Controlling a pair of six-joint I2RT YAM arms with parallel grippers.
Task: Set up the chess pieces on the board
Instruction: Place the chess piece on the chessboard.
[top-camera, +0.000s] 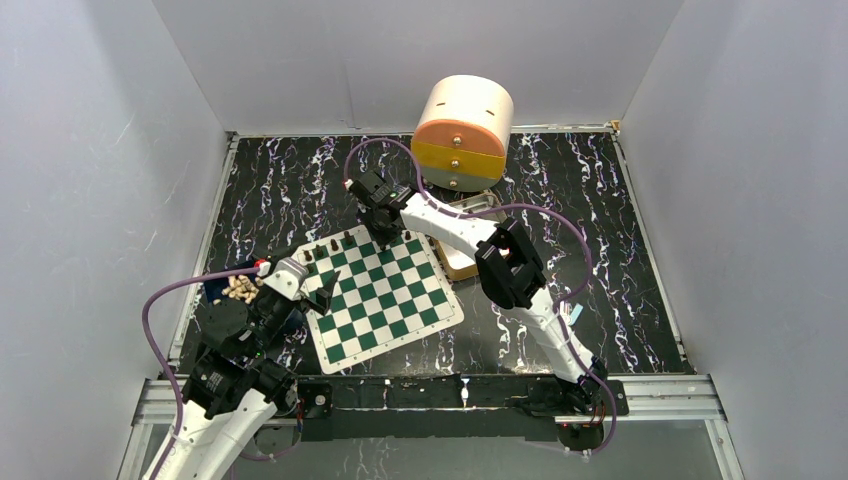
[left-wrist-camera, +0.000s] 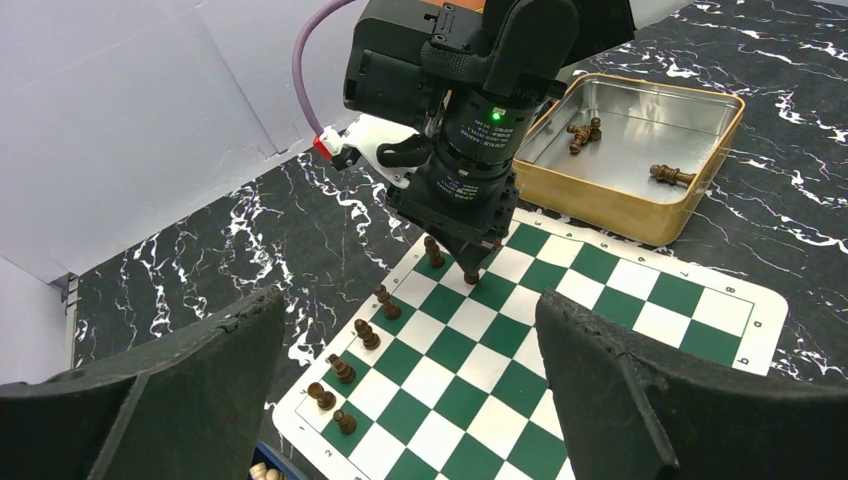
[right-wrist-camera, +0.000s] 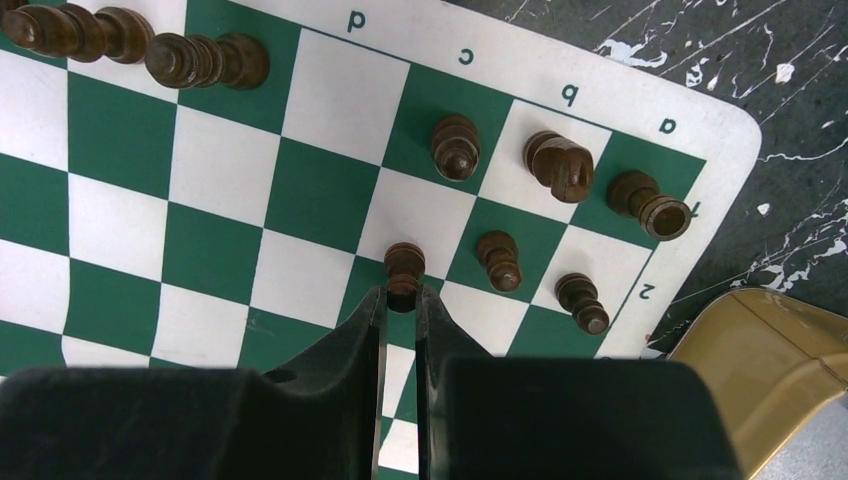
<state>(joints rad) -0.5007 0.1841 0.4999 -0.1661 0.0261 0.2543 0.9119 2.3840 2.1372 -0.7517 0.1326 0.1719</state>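
Two fingers of the right gripper (right-wrist-camera: 400, 300) pinched narrow on a dark brown pawn (right-wrist-camera: 404, 266) — upright, long axis vertical, on the green-and-white checkered board (right-wrist-camera: 215, 165), second row near file c. Five dark chessmen (right-wrist-camera: 497, 260) stand just beside it, toward the corner. Left gripper (left-wrist-camera: 410, 400) spread wide, holding nothing, near the board's edge. Gold metal tin (left-wrist-camera: 700, 160) — a few dark pieces lying flat inside. Blue tub (top-camera: 212, 290) holds pale pieces.
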